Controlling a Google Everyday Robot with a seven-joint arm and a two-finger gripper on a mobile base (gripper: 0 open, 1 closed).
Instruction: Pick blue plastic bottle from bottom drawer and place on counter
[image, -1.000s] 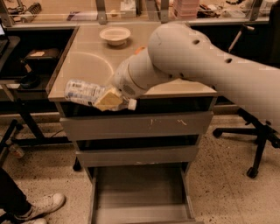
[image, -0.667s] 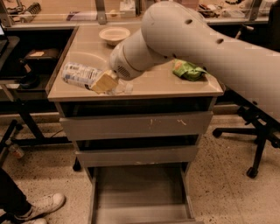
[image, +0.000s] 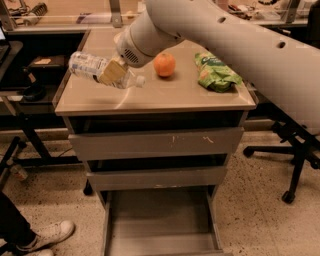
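My gripper (image: 113, 73) is shut on the blue plastic bottle (image: 90, 65), a clear bottle with a pale label and a white cap (image: 140, 80). I hold it on its side, tilted, just above the left part of the counter (image: 150, 95). The cap points right, toward the orange. The bottom drawer (image: 160, 225) is pulled open below, and its grey floor shows nothing on it.
An orange (image: 164, 64) sits mid-counter and a green crinkled snack bag (image: 216, 72) lies at the right. Two closed drawer fronts (image: 155, 145) are above the open one. An office chair base (image: 295, 165) stands right; a person's shoe (image: 47, 235) is bottom left.
My arm has risen and swung back over the counter, carrying the bottle from the front left edge to above the left side. The orange has come into view.
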